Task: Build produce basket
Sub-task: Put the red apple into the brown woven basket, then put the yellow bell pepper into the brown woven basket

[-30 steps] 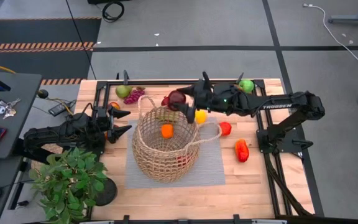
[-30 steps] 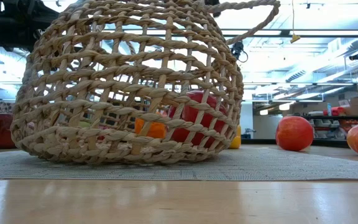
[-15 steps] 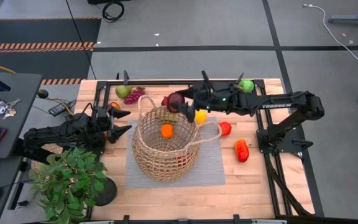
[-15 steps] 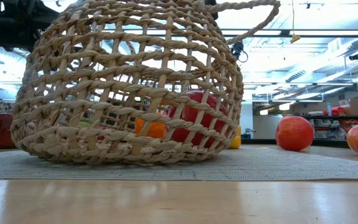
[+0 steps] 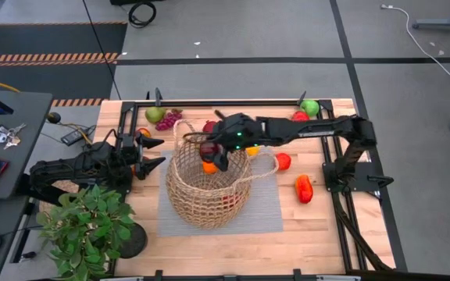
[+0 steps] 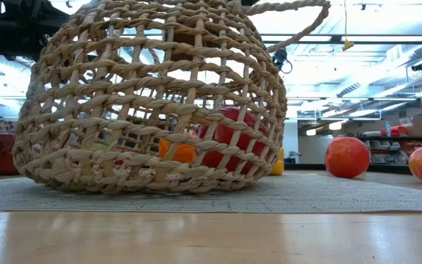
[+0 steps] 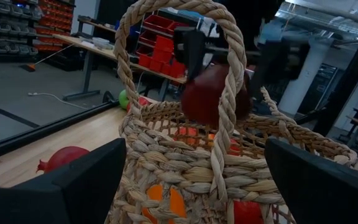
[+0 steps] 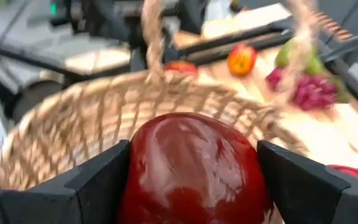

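While the potted plant (image 5: 84, 222) fills the table's near left corner, the basket (image 5: 207, 186) sits on a grey mat (image 5: 264, 211) at mid-table, leaning a bit in the low view, w/ an orange piece (image 6: 179, 152) and a red piece (image 6: 229, 138) visible through its open weave. Right of the mat, a red-orange pepper-like piece (image 5: 304, 188) lies near the table's right edge, and a red fruit (image 5: 283, 161) sits just beside the basket's right handle (image 5: 261, 165). Left gripper (image 5: 151, 153) waits by the table's left edge, fingers spread wide apart, empty, aimed at the basket — its wrist view looks straight at the basket's left handle (image 7: 225, 81). Right gripper (image 5: 212, 151) is over the far rim of the basket, fingers pinching a dark maroon fruit (image 5: 208, 148) above the opening; in the right wrist view the fruit (image 8: 192, 169) fills the gap btwn the fingers (image 8: 95, 183), w/ the basket's mouth right beyond it. Farther back, along the table's far edge: a green pear (image 5: 155, 115) and purple grape bunch (image 5: 169, 119) toward the far left corner, another dark red piece (image 5: 208, 126) behind the basket, and a green apple (image 5: 310, 107) w/ a red piece (image 5: 299, 116) touching it, toward the far right corner.
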